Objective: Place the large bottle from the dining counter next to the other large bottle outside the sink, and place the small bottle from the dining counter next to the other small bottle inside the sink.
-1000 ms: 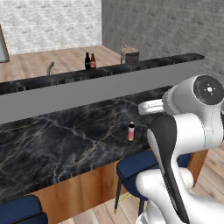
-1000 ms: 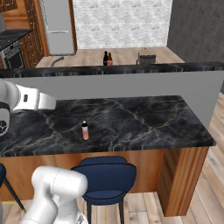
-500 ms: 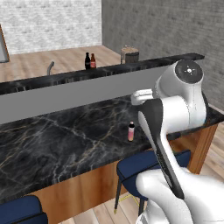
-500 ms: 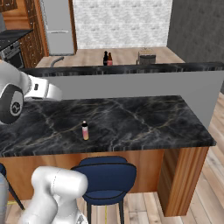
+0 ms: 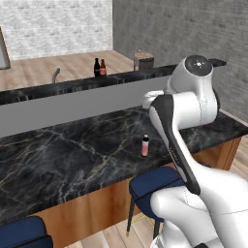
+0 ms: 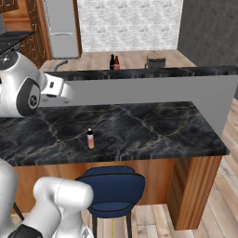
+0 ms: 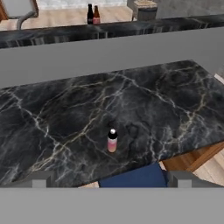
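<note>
Marble, black with pale veins, forms the top of the dining counter [image 5: 72,155], and the small bottle [image 5: 145,145] is seen standing upright on it, near the front edge and above a blue stool [image 6: 114,188]. This small bottle is pale pink with a black neck and a whitish cap and is far shorter than the two tall bottles beyond.

On the far worktop [image 6: 153,73], the black bottle [image 5: 97,67] and the amber-brown bottle [image 5: 102,67] are set side by side, just beside each other, so the large-bottle half of the task is judged to be done. A curved metal faucet [image 5: 55,75] is seen to their left; the sink basin itself is hidden behind a raised grey ledge.

The step in hand is judged to be the approach to the small bottle. In the hand view the bottle is centred below the middle, well apart from the gripper [image 7: 109,180], whose finger tips [image 7: 41,179] are spread as wide as they go and hold nothing.

For the next move, the hand would need to be lowered and brought forward until the bottle stands between the finger tips, and closed on its body below the cap. Because the bottle is small and light-looking, it could be tipped over by a slight sideways knock.
</note>
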Robot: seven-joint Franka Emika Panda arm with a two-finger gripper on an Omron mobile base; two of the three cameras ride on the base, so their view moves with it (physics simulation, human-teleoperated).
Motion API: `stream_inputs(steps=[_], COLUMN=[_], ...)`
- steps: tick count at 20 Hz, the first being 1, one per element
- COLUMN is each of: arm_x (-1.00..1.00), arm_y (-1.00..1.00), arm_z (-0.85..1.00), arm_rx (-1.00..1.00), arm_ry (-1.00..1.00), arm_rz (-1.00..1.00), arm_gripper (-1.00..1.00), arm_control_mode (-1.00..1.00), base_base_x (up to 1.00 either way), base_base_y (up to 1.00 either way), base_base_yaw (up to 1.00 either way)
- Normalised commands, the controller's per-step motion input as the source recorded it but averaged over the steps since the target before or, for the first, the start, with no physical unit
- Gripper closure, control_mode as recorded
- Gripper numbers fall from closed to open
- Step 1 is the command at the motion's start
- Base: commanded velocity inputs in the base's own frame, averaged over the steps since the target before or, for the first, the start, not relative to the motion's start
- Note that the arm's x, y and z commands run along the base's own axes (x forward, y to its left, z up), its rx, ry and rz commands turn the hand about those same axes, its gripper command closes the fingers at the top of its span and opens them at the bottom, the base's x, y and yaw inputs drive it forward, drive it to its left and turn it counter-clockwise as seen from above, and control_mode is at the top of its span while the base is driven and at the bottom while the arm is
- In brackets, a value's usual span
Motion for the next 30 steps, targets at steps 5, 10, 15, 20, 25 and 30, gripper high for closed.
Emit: stream_inputs(steps=[5, 10, 15, 20, 25, 30], arm_x=[0.39, 0.36, 0.35, 0.28, 0.13, 0.11], arm_y=[0.0, 0.0, 0.0, 0.0, -0.08, -0.07], arm_z=[0.0, 0.0, 0.0, 0.0, 0.0, -0.03], arm_rx=[0.0, 0.0, 0.0, 0.0, 0.0, 0.0], arm_ry=[0.14, 0.14, 0.13, 0.12, 0.08, 0.04], arm_rz=[0.0, 0.0, 0.0, 0.0, 0.0, 0.0], arm_gripper=[-1.0, -1.0, -1.0, -1.0, -1.0, -1.0], arm_control_mode=[-1.0, -1.0, -1.0, -1.0, -1.0, -1.0], base_base_x=[0.0, 0.0, 0.0, 0.0, 0.0, 0.0], base_base_y=[0.0, 0.0, 0.0, 0.0, 0.0, 0.0], base_base_yaw=[0.0, 0.0, 0.0, 0.0, 0.0, 0.0])
